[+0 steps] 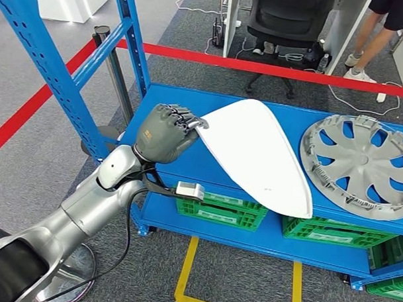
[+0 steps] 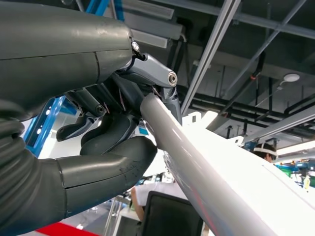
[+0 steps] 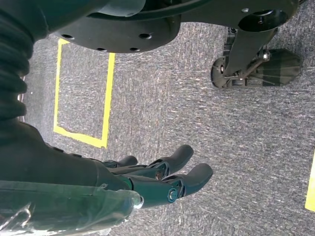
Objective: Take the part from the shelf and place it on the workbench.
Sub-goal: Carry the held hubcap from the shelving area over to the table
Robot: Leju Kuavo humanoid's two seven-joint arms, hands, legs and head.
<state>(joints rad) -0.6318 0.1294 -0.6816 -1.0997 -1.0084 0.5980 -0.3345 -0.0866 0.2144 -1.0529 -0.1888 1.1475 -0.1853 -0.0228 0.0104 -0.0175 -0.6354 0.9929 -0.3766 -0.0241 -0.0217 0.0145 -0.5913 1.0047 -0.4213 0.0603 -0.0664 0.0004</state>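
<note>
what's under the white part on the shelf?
The white part, gripped at its tip by the left hand, lies over the blue shelf deck. Its lower edge overhangs the green crates on the lower level. Whatever lies directly beneath it is covered.

Blue shelf point(image 1: 226, 102), white part point(image 1: 259, 156) lying left, grey hubcap point(image 1: 361, 163) right, green crates point(image 1: 223, 208) on lower level

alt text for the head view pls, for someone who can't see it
The robot's left hand grips the pointed end of a white curved panel that lies on a blue shelf. A grey wheel cover rests on the same shelf to the right, green crates sit on the level below, and a red barrier tape runs behind.
</note>
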